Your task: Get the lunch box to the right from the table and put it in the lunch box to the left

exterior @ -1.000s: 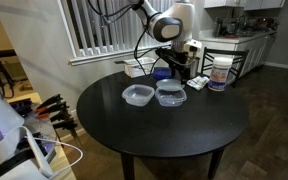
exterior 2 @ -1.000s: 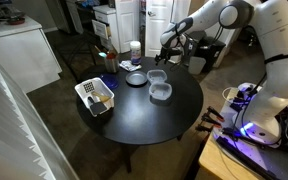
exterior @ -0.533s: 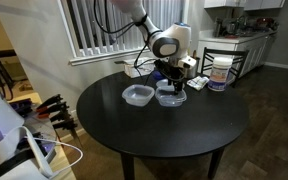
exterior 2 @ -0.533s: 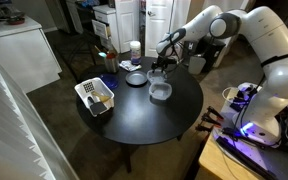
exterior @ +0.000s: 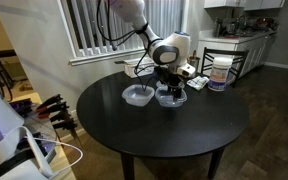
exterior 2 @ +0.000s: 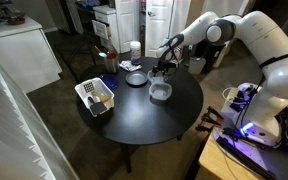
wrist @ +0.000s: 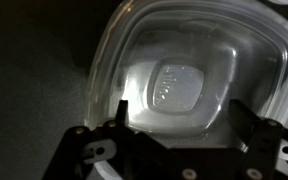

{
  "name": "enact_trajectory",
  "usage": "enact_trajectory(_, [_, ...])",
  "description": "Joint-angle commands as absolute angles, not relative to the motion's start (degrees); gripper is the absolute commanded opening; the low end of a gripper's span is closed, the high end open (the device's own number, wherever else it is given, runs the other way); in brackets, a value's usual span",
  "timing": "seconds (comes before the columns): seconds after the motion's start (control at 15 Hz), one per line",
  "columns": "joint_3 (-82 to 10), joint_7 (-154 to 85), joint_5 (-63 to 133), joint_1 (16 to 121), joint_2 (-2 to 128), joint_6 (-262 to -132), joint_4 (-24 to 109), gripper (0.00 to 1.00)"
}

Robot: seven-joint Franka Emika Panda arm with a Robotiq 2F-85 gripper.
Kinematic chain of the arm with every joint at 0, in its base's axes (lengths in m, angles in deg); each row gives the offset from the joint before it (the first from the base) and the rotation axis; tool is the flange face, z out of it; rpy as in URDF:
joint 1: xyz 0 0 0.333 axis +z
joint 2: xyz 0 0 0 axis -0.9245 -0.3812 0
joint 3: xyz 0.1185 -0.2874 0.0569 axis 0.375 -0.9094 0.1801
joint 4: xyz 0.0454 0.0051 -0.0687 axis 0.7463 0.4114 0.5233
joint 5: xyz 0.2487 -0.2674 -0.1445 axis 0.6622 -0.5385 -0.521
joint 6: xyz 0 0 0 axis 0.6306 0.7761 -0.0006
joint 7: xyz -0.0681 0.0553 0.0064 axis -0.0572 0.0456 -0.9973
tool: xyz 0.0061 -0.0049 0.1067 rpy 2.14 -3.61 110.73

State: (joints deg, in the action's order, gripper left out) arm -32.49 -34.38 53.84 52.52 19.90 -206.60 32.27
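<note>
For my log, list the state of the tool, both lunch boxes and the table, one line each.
Tool: open, low over the right lunch box.
Right lunch box: upright, lidless, empty, on the table.
Left lunch box: upright, lidless, empty, beside the right one.
Table: bears both lunch boxes.

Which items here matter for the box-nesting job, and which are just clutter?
Job:
- right box
- left box
- table
- gripper, open, over right box

Clutter:
- white basket
- round dish
- white tub
</note>
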Motion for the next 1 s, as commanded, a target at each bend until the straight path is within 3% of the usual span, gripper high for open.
enact_trajectory(0.0, [-32.49, -34.02, 53.71, 53.20, 24.37, -207.72, 36.68, 1.00])
enact_trajectory(0.4, [-35.87, -36.80, 52.00, 55.52, 30.77, -205.47, 41.97, 1.00])
enact_trajectory(0.93, [-42.21, -42.80, 48.10, 57.07, 29.69, -197.79, 40.95, 1.00])
